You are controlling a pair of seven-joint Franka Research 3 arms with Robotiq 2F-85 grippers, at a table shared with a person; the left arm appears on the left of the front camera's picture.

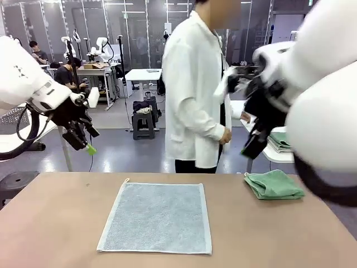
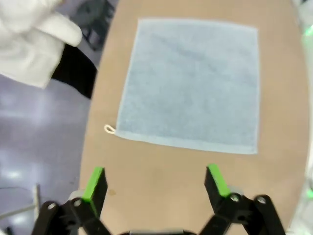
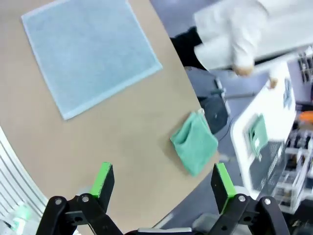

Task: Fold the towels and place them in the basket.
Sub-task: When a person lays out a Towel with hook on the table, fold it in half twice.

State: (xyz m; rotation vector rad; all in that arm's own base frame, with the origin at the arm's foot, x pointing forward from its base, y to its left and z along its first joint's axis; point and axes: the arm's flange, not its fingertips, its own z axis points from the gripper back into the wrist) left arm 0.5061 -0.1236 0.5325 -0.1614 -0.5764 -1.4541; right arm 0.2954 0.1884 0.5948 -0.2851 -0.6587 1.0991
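Left pincer (image 2: 156,178) and right pincer (image 3: 164,178) hang spread and empty above the tan worktop (image 1: 56,223). A pale blue-grey rectangular terry-cloth towel (image 1: 156,218) lies flat at its middle. A mint green terry-cloth towel (image 1: 274,184) lies folded at the far right.

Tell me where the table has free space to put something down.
Free: the table left of the spread blue-grey towel, and the strip between it and the folded green towel. Crowded: the far right corner, where that towel lies.
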